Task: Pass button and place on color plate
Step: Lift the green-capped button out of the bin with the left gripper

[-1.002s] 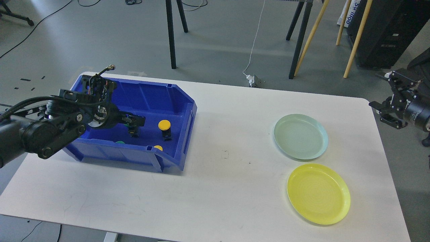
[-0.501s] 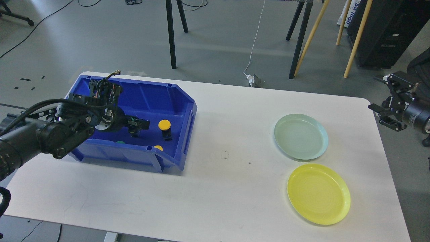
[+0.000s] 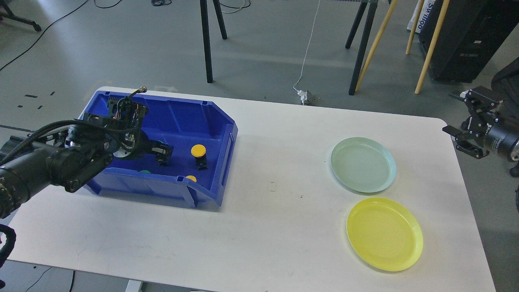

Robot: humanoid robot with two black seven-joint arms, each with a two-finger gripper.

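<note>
left tool (image 3: 163, 156) in blue bin (image 3: 211, 117) — grip seemingly unclear, yellow button (image 3: 198, 151) beside

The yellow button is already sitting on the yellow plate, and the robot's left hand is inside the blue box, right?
Not quite. The head view shows the yellow button inside the blue box, not on the yellow plate, which is bare. The left gripper is indeed inside the blue box.

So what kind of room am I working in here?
Likely a robotics lab or workshop: a white table on a bare grey floor with loose cables, a blue parts bin, and stand legs behind.
</note>
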